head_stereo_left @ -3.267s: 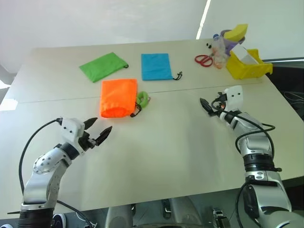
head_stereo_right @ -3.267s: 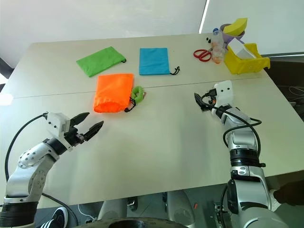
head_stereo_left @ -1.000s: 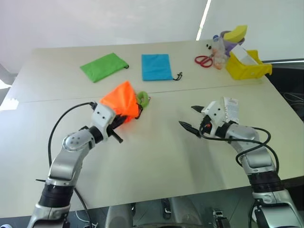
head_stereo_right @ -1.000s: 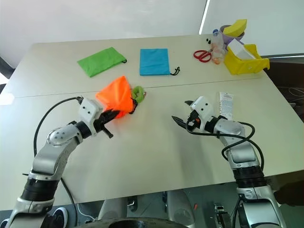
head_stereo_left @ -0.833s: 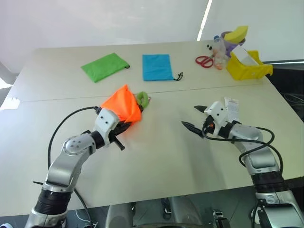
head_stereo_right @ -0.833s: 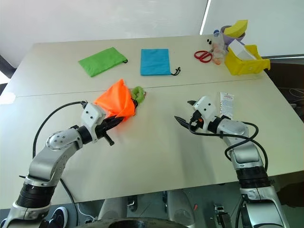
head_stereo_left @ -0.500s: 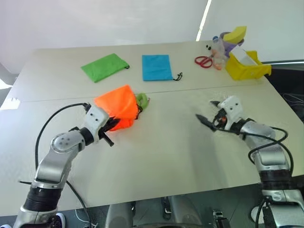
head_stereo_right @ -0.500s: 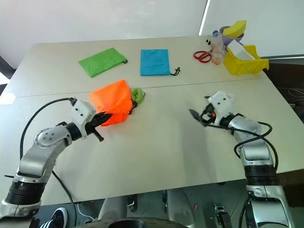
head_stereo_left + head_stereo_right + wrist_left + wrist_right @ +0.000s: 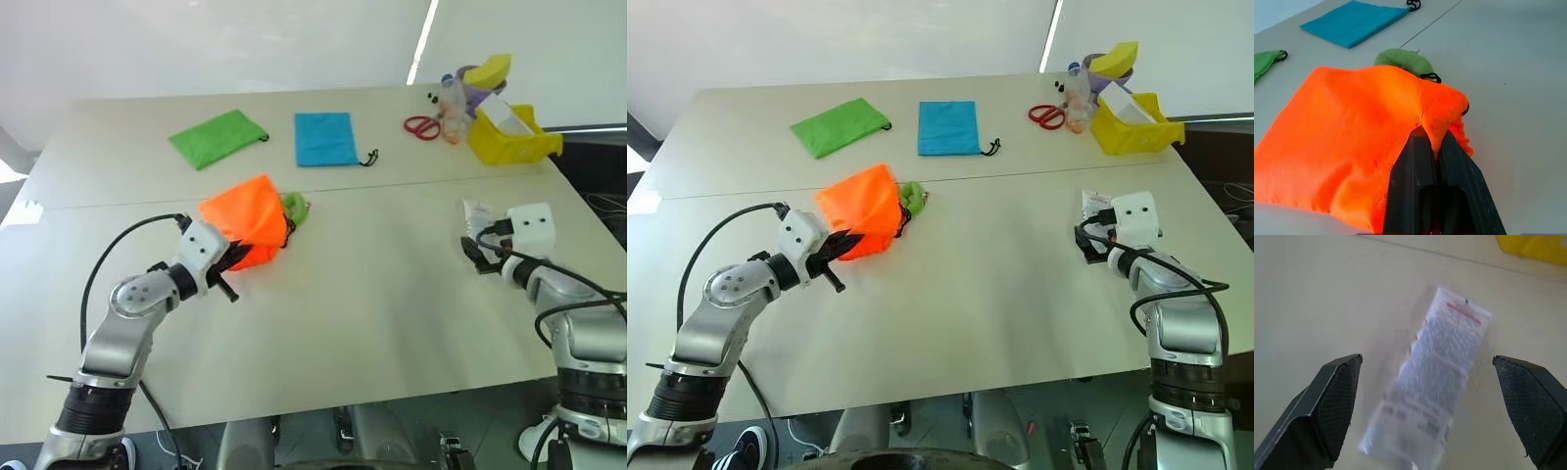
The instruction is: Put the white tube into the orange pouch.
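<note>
My left end effector (image 9: 1432, 147) pinches the orange pouch (image 9: 245, 220), center-left on the counter (image 9: 343, 294). My right end effector (image 9: 1435, 406), spread wide, hovers over the white tube (image 9: 1440, 382); insertion is not done.

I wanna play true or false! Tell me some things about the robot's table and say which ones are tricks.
1. The left gripper is pinching the orange pouch. True.
2. The white tube is already inside the pouch. False: it lies on the table, between the right gripper's open fingers.
3. The blue pouch lies flat beside the green pouch. True.
4. The red scissors are in the yellow bin. False: they lie on the table beside it.
</note>
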{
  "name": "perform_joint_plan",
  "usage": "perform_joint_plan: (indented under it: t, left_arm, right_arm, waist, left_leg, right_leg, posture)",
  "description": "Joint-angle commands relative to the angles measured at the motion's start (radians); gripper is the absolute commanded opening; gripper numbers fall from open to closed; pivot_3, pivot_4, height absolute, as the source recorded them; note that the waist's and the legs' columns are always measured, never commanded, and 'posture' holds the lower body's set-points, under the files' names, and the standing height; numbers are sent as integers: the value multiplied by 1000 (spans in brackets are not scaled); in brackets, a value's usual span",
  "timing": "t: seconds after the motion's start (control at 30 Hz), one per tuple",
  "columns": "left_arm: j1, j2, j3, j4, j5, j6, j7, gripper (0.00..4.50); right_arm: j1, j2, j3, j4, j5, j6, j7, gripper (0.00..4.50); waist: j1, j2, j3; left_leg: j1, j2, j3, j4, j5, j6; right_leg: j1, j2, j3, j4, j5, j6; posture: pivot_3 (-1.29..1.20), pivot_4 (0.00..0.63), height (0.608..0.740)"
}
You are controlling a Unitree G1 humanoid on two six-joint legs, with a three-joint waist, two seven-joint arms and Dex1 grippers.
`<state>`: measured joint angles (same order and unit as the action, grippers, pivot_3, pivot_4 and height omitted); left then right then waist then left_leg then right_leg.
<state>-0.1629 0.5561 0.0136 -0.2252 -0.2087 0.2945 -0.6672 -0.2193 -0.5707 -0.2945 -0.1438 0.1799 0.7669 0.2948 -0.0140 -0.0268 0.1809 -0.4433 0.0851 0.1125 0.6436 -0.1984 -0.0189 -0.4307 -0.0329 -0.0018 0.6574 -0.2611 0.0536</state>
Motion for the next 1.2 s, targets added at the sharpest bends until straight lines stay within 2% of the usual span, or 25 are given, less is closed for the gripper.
perform_joint_plan:
  t: [0.03,0.3,0.4,0.5,0.53,0.63,0.73,0.8,0.87,0.97,1.03,1.07,1.13,1.2]
  left_arm:
    - [-7,-6,0,-7,1,-25,-1,36]
    - [-17,-4,3,6,8,-32,-8,36]
    - [-13,-6,0,0,8,-31,-6,0]
    - [-9,-3,-1,-1,11,-31,-7,0]
    - [-9,-2,-1,0,12,-31,-7,0]
    - [-10,0,1,1,12,-32,-7,0]
    - [-10,3,2,4,15,-34,-8,0]
    - [-12,5,3,10,20,-37,-6,0]
    - [-18,5,6,16,22,-38,-5,0]
    - [-29,3,10,14,19,-31,-3,0]
    - [-34,1,11,11,17,-26,-1,0]
    - [-36,0,13,7,13,-23,-2,0]
    - [-36,-4,18,-2,-1,-11,-4,0]
    - [-34,4,14,-17,-8,1,-17,0]
  right_arm:
    - [-4,43,-56,-53,38,65,-38,4500]
    - [-38,101,-93,-7,77,118,-79,4500]
    - [-49,113,-109,1,98,129,-81,3628]
    - [-47,112,-94,-12,110,154,-72,2101]
    - [-51,114,-92,-25,126,164,-61,1815]
    - [-46,80,-38,-80,172,179,26,1815]
    - [-5,41,20,-232,329,189,238,1815]
    - [62,-25,77,-369,433,201,393,1815]
    - [137,-116,149,-471,459,188,496,1815]
    - [180,-188,223,-528,464,165,548,1815]
    - [174,-199,276,-532,469,165,561,1815]
    - [163,-214,330,-523,420,130,563,1815]
    - [126,-195,400,-482,342,66,535,1815]
    - [73,-130,438,-438,336,72,495,1815]
  waist:
    - [-4,0,0]
    - [-3,1,-1]
    - [-3,1,-1]
    - [-3,1,-1]
    - [-3,1,-1]
    - [-6,1,-1]
    - [-7,2,0]
    - [-4,2,0]
    - [3,2,-1]
    - [4,1,-1]
    - [0,1,-1]
    - [-1,0,-1]
    - [-4,0,-2]
    - [-4,0,-2]
  left_leg:
    - [0,0,0,0,0,0]
    - [0,0,0,0,0,1]
    - [0,0,0,0,0,1]
    - [0,0,0,0,0,1]
    - [0,0,0,0,0,1]
    - [0,0,0,0,0,0]
    - [0,0,-1,-1,0,1]
    - [0,0,-2,-3,0,1]
    - [0,0,-2,-7,1,1]
    - [0,-1,-4,-10,1,1]
    - [0,-1,-3,-9,1,1]
    - [0,-2,-2,-9,0,1]
    - [1,-2,-2,-8,0,0]
    - [1,-2,-2,-9,0,0]
  right_leg:
    - [0,0,0,0,0,0]
    - [0,3,0,0,0,0]
    - [0,3,0,0,0,0]
    - [0,3,0,0,0,0]
    - [0,3,0,0,0,0]
    - [0,2,0,0,0,0]
    - [-1,3,1,0,0,0]
    - [-2,4,1,0,0,0]
    - [-2,4,0,-1,0,0]
    - [-1,3,-1,-7,0,0]
    - [0,1,-1,-9,0,0]
    - [0,1,0,-10,0,0]
    - [0,0,0,-10,0,0]
    - [0,0,0,-10,0,0]
  posture:
    - [0,150,734]
    - [0,150,734]
    - [0,150,734]
    - [0,150,734]
    - [0,150,734]
    - [0,150,734]
    - [0,150,734]
    - [0,150,734]
    - [0,150,734]
    - [0,150,734]
    - [0,150,734]
    - [0,150,734]
    - [0,150,734]
    - [0,150,734]
